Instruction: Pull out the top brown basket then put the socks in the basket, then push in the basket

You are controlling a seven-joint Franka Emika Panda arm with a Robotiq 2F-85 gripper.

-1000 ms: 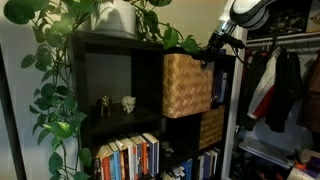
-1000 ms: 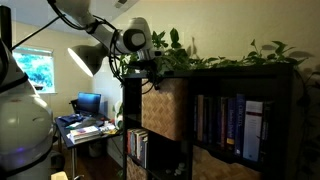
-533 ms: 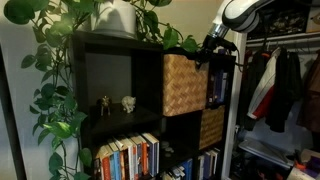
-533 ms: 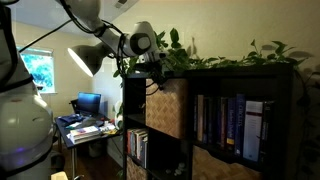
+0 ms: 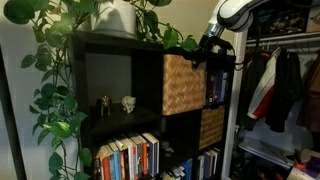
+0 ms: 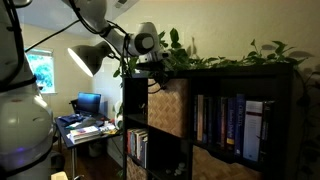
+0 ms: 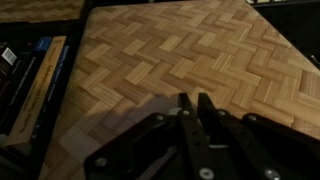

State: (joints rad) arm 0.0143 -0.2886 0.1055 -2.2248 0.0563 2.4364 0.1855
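Jaws nearly closed, empty; gripper (image 7: 194, 100) at 6 o'clock facing basket (image 7: 170, 50) front; books (image 7: 30, 80) at 9 o'clock.

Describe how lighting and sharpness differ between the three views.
Wrist view: the top brown basket is partly shadowed by the gripper but sharp, its weave clear. In an exterior view the bookshelf is dim, the baskets and lower-left books catching light. In an exterior view the window and lamp glare, leaving the bookshelf front shadowed.
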